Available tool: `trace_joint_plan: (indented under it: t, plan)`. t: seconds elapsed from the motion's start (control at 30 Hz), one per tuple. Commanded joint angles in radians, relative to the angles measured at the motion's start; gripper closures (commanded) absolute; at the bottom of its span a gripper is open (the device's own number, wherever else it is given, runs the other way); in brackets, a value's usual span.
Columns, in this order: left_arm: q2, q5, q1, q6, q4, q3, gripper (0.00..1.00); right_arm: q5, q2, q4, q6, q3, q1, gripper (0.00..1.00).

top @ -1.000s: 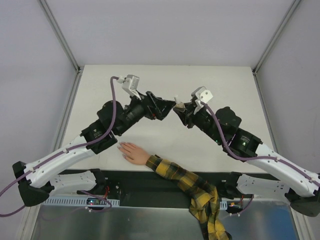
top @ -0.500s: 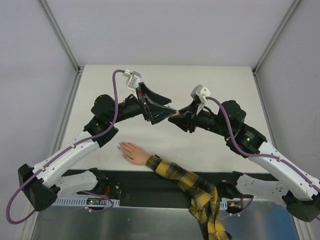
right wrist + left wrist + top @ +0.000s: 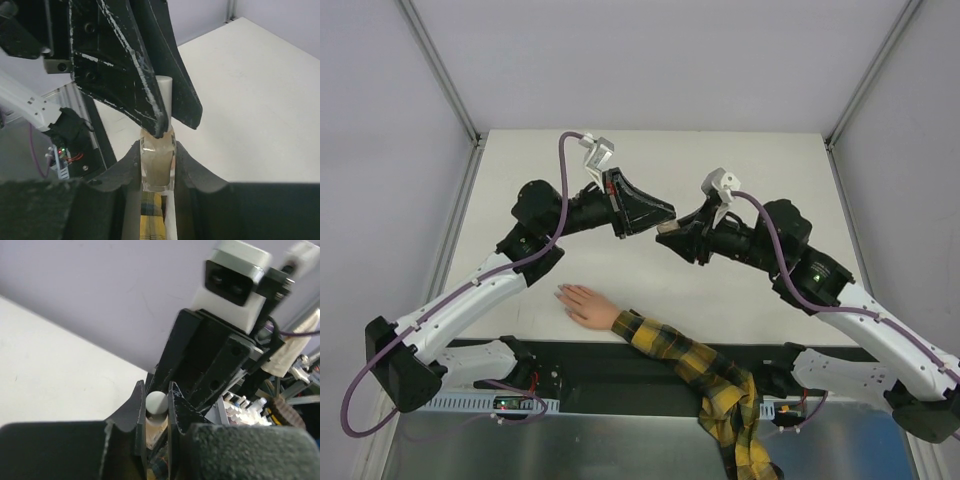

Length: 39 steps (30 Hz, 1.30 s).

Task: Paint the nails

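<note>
Now Two Pincers Share One Little Bottle

Closest to the arm bases lies the plaid sleeve (image 3: 690, 365). The small hand (image 3: 588, 305) pokes out of it and rests flat on the table (image 3: 740, 160). The nails (image 3: 560, 293) are at the tips of its fingers, on the left arm's side. They are too tiny to tell if any have paint on them. No pincer is near them. Both are well apart from the hand, over the middle of the table.

Farther out, the two arms lean in and meet tip to tip. The right gripper (image 3: 157, 150) is clenched on a little bottle (image 3: 157, 167) and squeezes its glass sides. I think it keeps the bottle steady so the other arm can work on the top. The left gripper (image 3: 155, 395) comes in from the other side. Its fingers are pinched tight on the white cap (image 3: 156, 401), with no gap showing. That looks like getting ready to twist the cap off, since the brush is likely under it. So the painting itself has not begun.
</note>
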Motion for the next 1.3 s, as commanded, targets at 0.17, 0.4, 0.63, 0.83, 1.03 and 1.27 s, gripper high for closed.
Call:
trace_joint_plan:
  t: [0.17, 0.4, 0.63, 0.83, 1.03, 1.27]
  plan:
    - [0.072, -1.07, -0.355, 0.157, -0.553, 0.323, 1.0, 1.17, 0.199, 0.1, -0.292, 0.125, 0.368, 1.0]
    - [0.07, -1.062, -0.355, 0.137, -0.553, 0.333, 1.0, 0.95, 0.124, 0.184, -0.276, 0.054, 0.351, 1.0]
    - [-0.011, -0.865, -0.33, 0.208, -0.371, 0.206, 0.43, 0.676, 0.055, 0.119, -0.14, 0.019, 0.23, 1.0]
    - [-0.1, -0.417, -0.102, 0.016, -0.089, -0.004, 0.13, 0.231, -0.008, 0.066, -0.126, -0.035, 0.049, 1.0]
    - [-0.065, -0.032, 0.027, -0.038, 0.137, -0.052, 0.16, -0.284, -0.011, 0.105, 0.015, -0.031, -0.161, 1.0]
    - [-0.008, 0.088, 0.029, -0.077, 0.204, -0.016, 0.25, -0.59, 0.11, 0.21, 0.185, 0.02, -0.226, 1.0]
